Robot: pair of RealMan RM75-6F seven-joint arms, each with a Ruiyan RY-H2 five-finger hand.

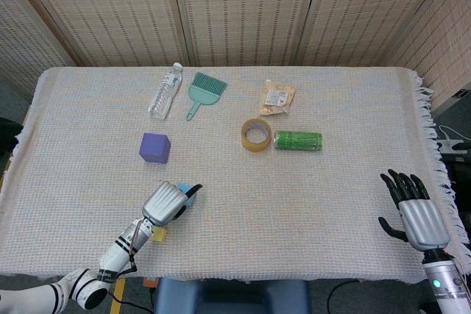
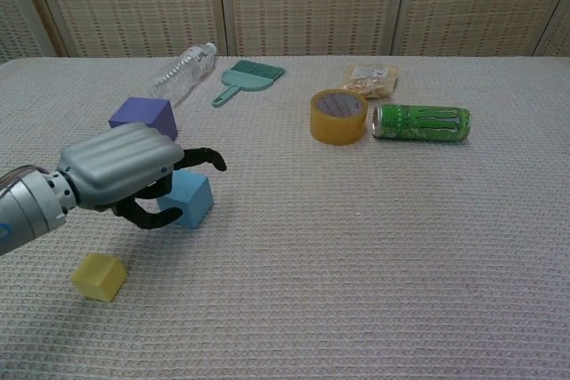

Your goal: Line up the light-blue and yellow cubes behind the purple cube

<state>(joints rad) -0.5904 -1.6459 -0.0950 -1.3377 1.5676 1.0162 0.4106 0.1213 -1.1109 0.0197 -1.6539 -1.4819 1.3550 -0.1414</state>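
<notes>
The light-blue cube [image 2: 191,199] rests on the cloth, and my left hand [image 2: 125,175] has come over its left side. One finger reaches out above the cube and the thumb curls by its front; no firm grip shows. From above, the left hand [image 1: 168,201] covers most of the light-blue cube [image 1: 185,188]. The yellow cube [image 2: 98,275] lies nearer the front edge, under my forearm in the head view [image 1: 159,234]. The purple cube [image 1: 154,148] stands farther back, apart from the hand. My right hand [image 1: 412,215] hovers with spread fingers at the front right, holding nothing.
Toward the back lie a plastic bottle [image 1: 165,90], a teal brush [image 1: 202,92] and a snack packet [image 1: 277,97]. A tape roll [image 1: 255,134] and a green can [image 1: 298,140] sit side by side at mid-table. The table's fringed right edge [image 1: 430,137] is near my right hand.
</notes>
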